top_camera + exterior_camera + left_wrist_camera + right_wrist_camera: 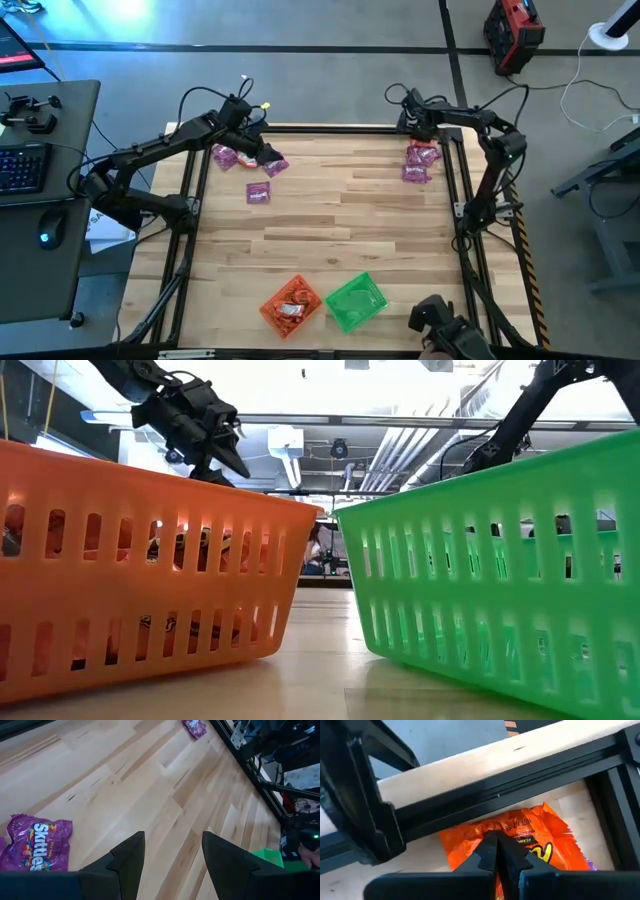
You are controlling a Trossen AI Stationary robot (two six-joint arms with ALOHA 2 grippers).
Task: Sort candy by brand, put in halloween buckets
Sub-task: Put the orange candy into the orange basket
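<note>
High view gives us the whole counter (340, 220). Our right gripper (496, 851) sits at the far right corner, its fingers pinched together on an orange packet (520, 837) lying against the frame rail (485, 795); more candy (418, 165) lies piled there. Our left gripper (172, 857) hovers at the far left, fingers spread and holding nothing, just beside a purple Skittles packet (35, 845). Another purple packet (258, 192) lies apart nearby. At the near edge, the orange bucket (290, 303) holds some candy; the green bucket (357, 300) stands just beside it.
</note>
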